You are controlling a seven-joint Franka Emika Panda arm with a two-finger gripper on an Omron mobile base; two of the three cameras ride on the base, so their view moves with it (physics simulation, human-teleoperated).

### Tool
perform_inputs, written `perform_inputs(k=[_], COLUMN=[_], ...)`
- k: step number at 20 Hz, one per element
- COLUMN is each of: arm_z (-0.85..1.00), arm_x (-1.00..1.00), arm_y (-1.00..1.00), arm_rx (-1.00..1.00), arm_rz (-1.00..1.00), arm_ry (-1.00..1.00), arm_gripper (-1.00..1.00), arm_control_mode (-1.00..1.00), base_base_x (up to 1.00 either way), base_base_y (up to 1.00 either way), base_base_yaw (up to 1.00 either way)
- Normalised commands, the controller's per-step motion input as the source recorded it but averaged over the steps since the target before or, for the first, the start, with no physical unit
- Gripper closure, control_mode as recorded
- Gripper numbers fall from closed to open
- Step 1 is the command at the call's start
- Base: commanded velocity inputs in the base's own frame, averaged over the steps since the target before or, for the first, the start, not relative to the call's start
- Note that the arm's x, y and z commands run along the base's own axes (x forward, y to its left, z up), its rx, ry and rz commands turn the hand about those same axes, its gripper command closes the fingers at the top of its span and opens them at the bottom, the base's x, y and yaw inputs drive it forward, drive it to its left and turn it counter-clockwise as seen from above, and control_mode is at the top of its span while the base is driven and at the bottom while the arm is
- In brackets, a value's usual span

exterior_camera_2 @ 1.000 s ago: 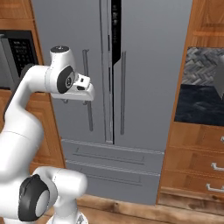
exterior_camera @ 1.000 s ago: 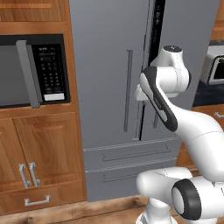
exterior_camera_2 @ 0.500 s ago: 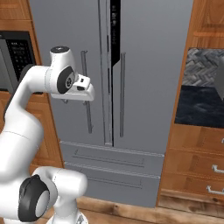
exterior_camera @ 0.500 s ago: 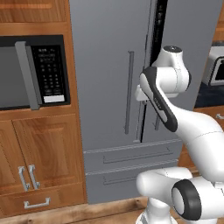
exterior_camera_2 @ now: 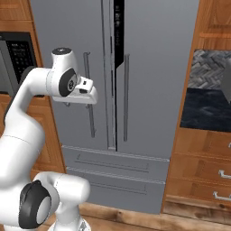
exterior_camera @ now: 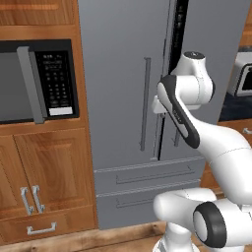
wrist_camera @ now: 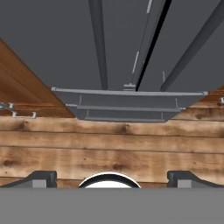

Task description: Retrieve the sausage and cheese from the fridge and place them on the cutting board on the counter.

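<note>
Kitchen wall of wooden cabinets around the fridge [exterior_camera: 123, 88], doors fully shut. Hand [exterior_camera_2: 88, 95] spread fully wide, empty, well short of left door handle [exterior_camera_2: 89, 94], whose long axis runs vertical. Sausage and cheese presumably inside fridge, unseen.

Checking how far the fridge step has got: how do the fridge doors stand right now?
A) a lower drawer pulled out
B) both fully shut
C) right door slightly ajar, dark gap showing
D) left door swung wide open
B: the fridge shows a dark control panel along its upper centre seam, with both doors fully shut.
</note>
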Motion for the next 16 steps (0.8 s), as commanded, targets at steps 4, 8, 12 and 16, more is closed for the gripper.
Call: perform_inputs(k=[4, 8, 12, 16], arm_z=[0.0, 0.0, 0.0, 0.0], arm_x=[0.0, 0.0, 0.0, 0.0], arm_y=[0.0, 0.0, 0.0, 0.0], arm_rx=[0.0, 0.0, 0.0, 0.0], arm_rz=[0.0, 0.0, 0.0, 0.0], arm_ry=[0.0, 0.0, 0.0, 0.0], arm_gripper=[-1.0, -1.0, -1.0, -1.0], arm_control_mode=[1.0, 1.0, -1.0, -1.0], base_base_x=[0.0, 0.0, 0.0, 0.0], base_base_y=[0.0, 0.0, 0.0, 0.0], base_base_yaw=[0.0, 0.0, 0.0, 0.0])
